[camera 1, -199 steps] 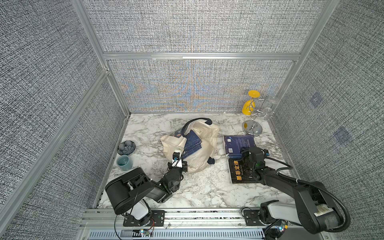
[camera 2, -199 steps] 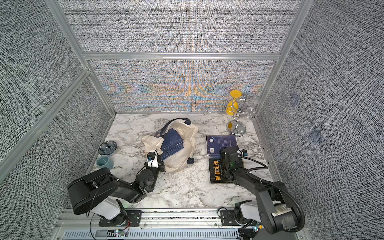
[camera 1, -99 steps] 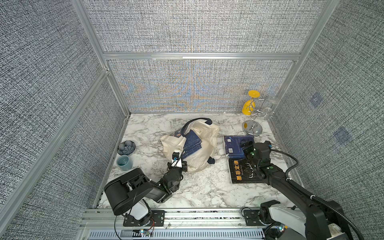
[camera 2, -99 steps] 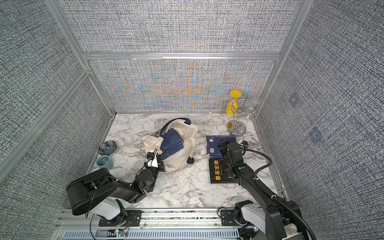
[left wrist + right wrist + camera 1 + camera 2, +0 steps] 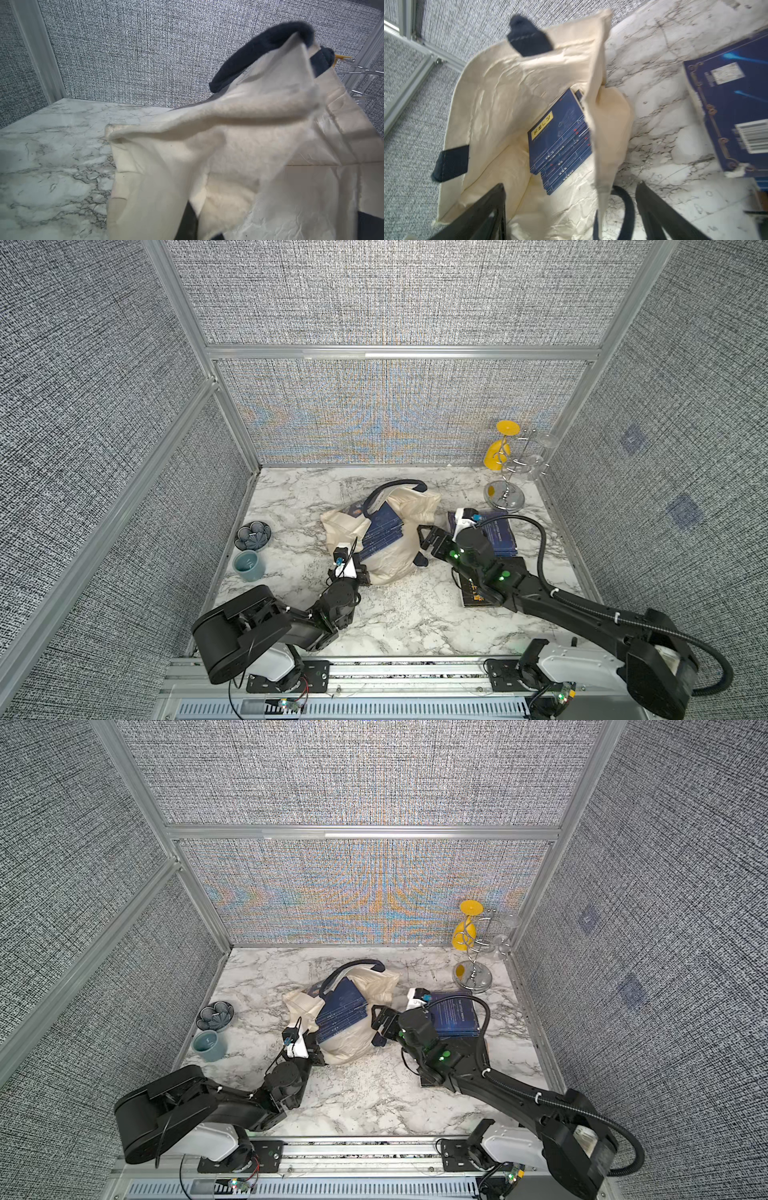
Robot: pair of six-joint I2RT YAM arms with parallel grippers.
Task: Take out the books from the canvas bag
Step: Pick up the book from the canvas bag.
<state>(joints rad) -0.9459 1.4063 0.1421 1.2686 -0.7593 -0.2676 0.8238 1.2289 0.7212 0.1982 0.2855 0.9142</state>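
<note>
A white, grey-veined marble tabletop [image 5: 415, 614] carries a cream canvas bag [image 5: 390, 568] with navy strap handles, lying crumpled on its side with its mouth gaping. Inside the bag's mouth sits a fanned stack of thin navy-blue books [image 5: 382, 531], the top one bearing a yellow title label in the right wrist view. On the right-arm side of the bag, clear of it, a navy book showing its barcoded back cover [image 5: 505, 535] lies flat. Nearer the robot than that, a dark book with a yellow label [image 5: 471, 601] is partly hidden under the right arm. Beyond these, farther from the bag, stands a chrome wire rack [image 5: 505, 497] hung with a yellow glass and clear glasses. The right gripper [image 5: 428, 537] hovers at the bag's mouth, jaws spread wide and holding nothing. The left gripper [image 5: 365, 573] is pinched together on the bag's fabric at its robot-side edge. Well apart from the bag on the left-arm side stand a teal ceramic cup [image 5: 249, 566] and a dark flower-shaped dish [image 5: 252, 536].
</note>
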